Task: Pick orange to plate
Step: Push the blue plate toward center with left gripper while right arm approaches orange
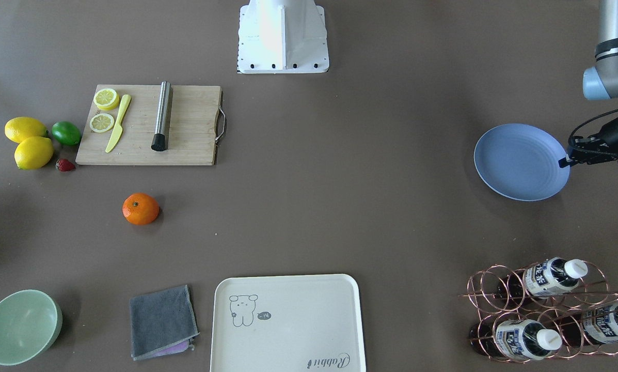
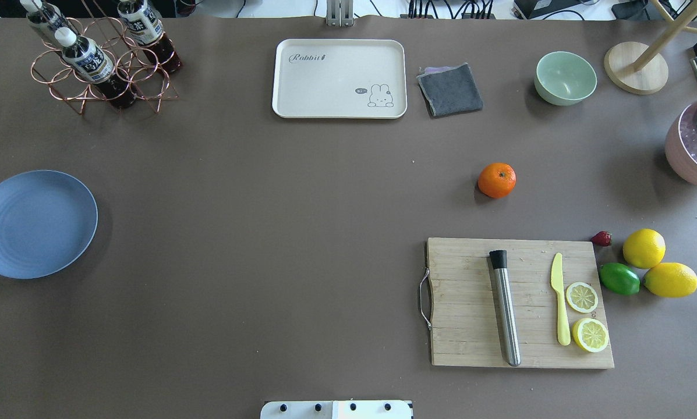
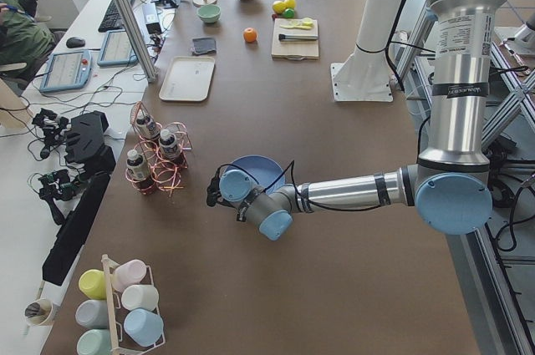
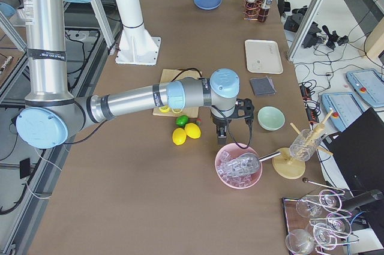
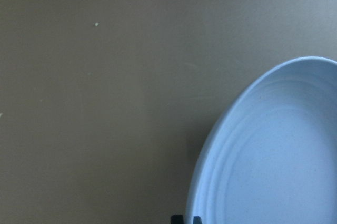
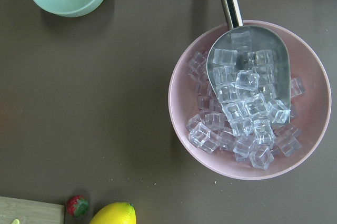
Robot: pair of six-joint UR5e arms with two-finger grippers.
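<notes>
The orange (image 2: 496,180) lies on the brown table beyond the cutting board, also shown in the front view (image 1: 141,208); no gripper is near it. The periwinkle-blue plate (image 2: 34,224) sits empty at the table's left end (image 1: 521,161). My left gripper (image 1: 563,162) is at the plate's outer rim, and in the left wrist view its tips sit close together, closed on the plate's rim. My right gripper (image 4: 219,140) hangs above the table between the lemons and the pink ice bowl; I cannot tell whether it is open or shut.
A cutting board (image 2: 517,302) holds a steel tube, a yellow knife and lemon slices. Two lemons (image 2: 644,248), a lime (image 2: 619,279) and a strawberry lie beside it. A cream tray (image 2: 339,78), grey cloth (image 2: 450,89), green bowl (image 2: 565,77), bottle rack (image 2: 101,61) and pink ice bowl (image 6: 184,92) stand around.
</notes>
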